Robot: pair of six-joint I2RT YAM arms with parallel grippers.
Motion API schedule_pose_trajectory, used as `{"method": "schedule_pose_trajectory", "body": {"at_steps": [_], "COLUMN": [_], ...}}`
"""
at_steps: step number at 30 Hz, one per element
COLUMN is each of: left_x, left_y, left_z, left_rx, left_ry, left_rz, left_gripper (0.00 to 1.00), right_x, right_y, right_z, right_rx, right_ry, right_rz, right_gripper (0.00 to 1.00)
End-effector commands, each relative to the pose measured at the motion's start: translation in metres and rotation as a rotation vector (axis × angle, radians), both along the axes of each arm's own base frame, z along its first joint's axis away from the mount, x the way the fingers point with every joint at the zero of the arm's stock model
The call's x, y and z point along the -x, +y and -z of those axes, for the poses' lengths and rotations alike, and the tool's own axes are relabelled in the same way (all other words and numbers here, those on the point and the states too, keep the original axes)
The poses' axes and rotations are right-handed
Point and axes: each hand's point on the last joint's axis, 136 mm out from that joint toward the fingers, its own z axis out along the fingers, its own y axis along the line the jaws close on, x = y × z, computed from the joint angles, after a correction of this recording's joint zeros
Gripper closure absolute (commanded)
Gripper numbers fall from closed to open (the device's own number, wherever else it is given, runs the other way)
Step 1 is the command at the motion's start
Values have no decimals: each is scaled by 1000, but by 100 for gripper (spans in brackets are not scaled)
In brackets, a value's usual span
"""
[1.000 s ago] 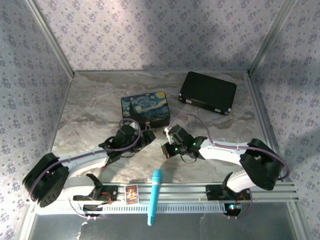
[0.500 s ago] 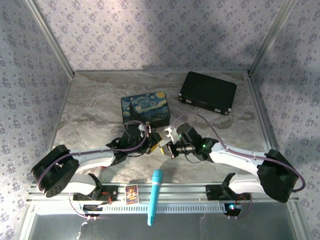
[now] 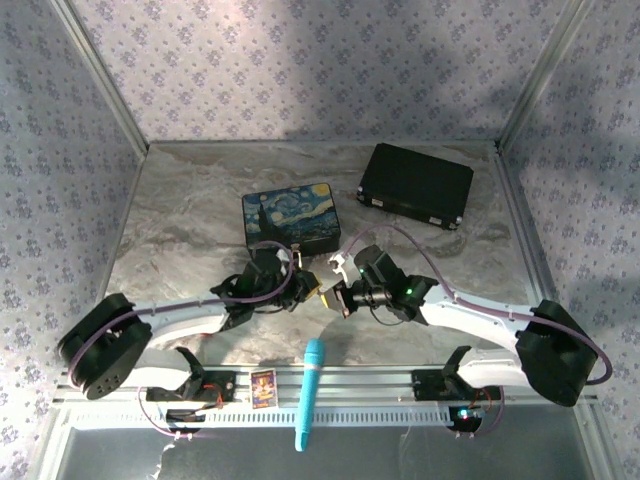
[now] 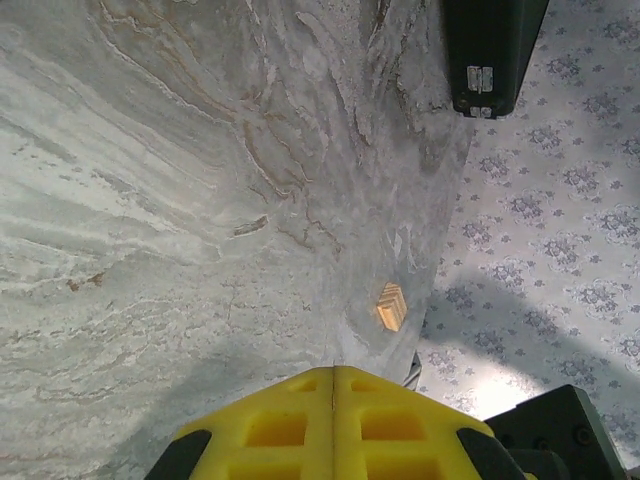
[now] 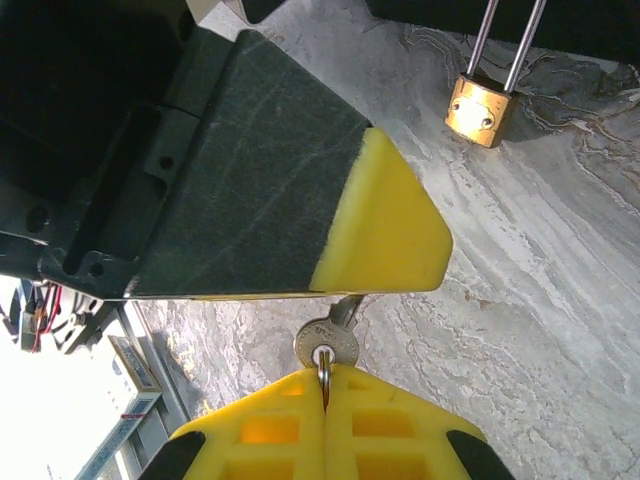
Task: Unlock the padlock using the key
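Key handover | right gripper (image 5: 325, 378) clamped on the key (image 5: 328, 343) by its ring, left gripper (image 4: 333, 378) pinched on its shank | right should let go only once left's hold looks firm; padlock (image 5: 482, 108) lies near.

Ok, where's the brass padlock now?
Right wrist view, upper right: the small brass padlock sits on the grey marble table, apart from the silvery key.

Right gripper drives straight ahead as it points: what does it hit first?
Likely the left gripper, its yellow-tipped finger just ahead, over the blade of the key the right gripper pinches. The padlock lies farther, off to the side.
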Motion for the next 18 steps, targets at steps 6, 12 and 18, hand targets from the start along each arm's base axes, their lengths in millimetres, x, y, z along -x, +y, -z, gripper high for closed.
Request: {"method": "schedule_pose_trajectory", "body": {"at_steps": [6,12,18], "left_x": [-14,-23,-20], "left_y": [26,35,47], "left_z": [-36,-89,-137], "left_rx": [-5,91,172], "left_ry": [-201,-412,-567], "left_rz": [-110,-161,-197], "left_gripper": [100,100,100], "right_x": [-22,-27,-26], "right_y": [-2,9,17], "right_z": [-43,-100,-128], "right_rx": [-278,-533,-609], "right_ry": [3,59,42], "right_rz": [143,102,51], "right_gripper": [7,9,27]}}
